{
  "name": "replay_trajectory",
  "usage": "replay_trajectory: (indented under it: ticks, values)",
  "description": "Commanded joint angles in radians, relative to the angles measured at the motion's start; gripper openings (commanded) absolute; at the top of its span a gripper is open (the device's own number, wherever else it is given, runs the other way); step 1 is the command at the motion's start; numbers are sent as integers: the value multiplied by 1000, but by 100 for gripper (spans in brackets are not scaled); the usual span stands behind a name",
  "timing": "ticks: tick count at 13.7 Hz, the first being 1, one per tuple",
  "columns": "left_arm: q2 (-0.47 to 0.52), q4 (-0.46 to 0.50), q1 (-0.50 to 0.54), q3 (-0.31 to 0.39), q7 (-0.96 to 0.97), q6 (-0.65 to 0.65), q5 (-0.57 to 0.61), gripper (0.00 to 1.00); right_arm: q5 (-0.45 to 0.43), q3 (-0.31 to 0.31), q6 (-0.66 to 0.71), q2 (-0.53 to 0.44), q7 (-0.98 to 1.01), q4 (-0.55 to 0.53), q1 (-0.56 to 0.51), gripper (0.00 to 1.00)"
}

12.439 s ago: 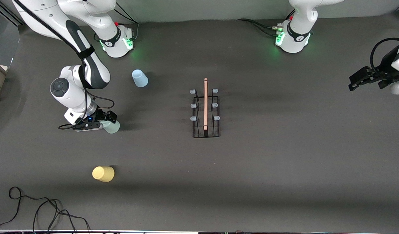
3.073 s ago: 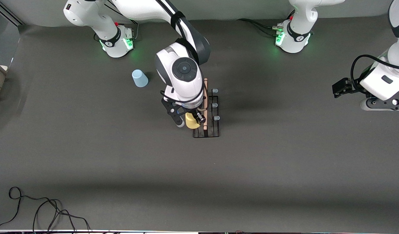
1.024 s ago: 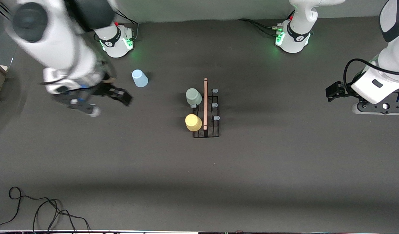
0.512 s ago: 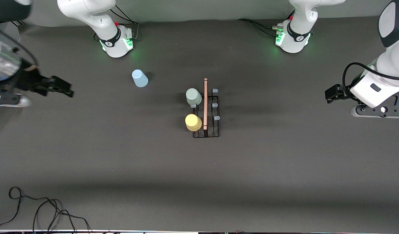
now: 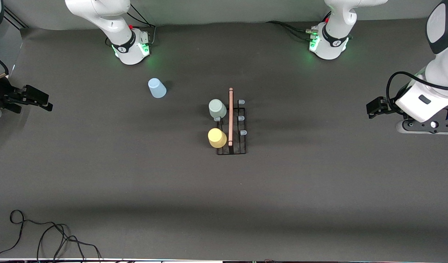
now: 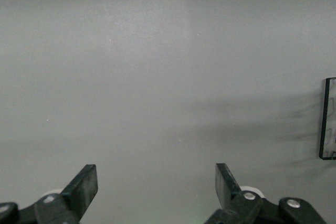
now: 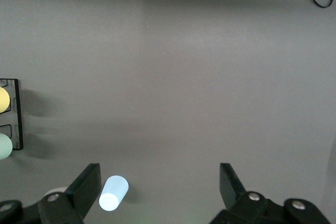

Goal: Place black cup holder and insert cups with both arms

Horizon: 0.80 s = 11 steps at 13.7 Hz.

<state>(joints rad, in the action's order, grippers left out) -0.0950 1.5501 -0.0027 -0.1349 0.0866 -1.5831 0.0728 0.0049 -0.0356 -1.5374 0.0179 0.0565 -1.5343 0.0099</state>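
Fetching the blue cup (image 5: 157, 88), which lies on the bench near the right arm's base while green cup (image 5: 217, 108) and yellow cup (image 5: 217, 137) sit on the rack (image 5: 231, 149), suits the right gripper (image 5: 35, 99), fingers spread like the waiting left gripper (image 5: 374, 107), closing squarely across its sides.

Black cup holder (image 5: 231, 128) mid-table, sage green cup (image 5: 217, 108) and yellow cup (image 5: 217, 137) upturned on 2 pegs. Light blue cup (image 5: 157, 88) alone on table toward right arm's base. Left gripper (image 5: 373, 108) and right gripper (image 5: 35, 98) over table ends, both empty.
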Motion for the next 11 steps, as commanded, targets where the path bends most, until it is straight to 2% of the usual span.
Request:
replay_trajectory:
  ticks: [1, 3, 11]
  values:
    - [18, 4, 10, 1, 9, -12, -16, 100, -42, 3, -23, -4, 31, -15, -2, 100]
    - [32, 2, 6, -2, 9, -27, -18, 100, -63, 5, -23, 5, 33, -1, 2, 100]
    - [61, 4, 7, -3, -2, -35, -27, 100, -51, 3, -18, 5, 26, -7, 2, 100]
